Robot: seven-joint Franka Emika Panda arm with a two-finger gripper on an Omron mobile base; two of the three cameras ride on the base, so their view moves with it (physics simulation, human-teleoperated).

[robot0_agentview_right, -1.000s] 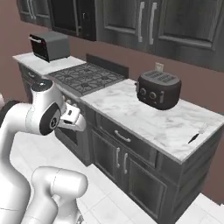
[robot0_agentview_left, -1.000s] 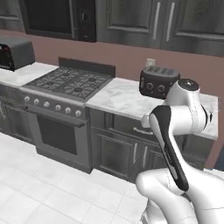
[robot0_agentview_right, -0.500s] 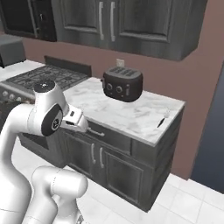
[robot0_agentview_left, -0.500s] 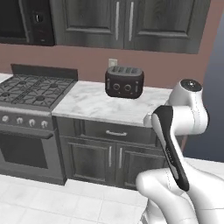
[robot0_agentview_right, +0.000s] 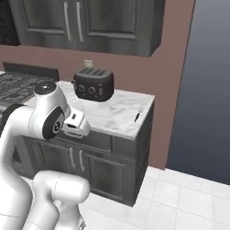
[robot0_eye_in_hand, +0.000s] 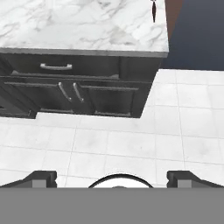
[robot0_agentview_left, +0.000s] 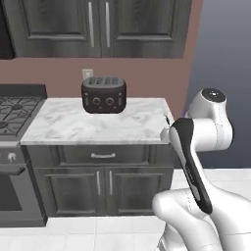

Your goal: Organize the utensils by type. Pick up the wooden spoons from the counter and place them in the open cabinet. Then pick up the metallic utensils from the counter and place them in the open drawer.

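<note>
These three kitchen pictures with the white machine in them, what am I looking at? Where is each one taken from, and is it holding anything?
The white machine is a robot arm on a base that can drive, in a computer-drawn kitchen. Two pictures come from cameras riding on that base, behind the arm to its left and right, so both show one scene from two sides. The third comes from a camera on the hand, looking down past the end effector, which is open and holds nothing.

On the marble counter stands a dark toaster. Near the counter's right edge lies a small utensil with a dark handle; it is too small to name more exactly. Under the counter are a closed drawer and cabinet doors.
</note>
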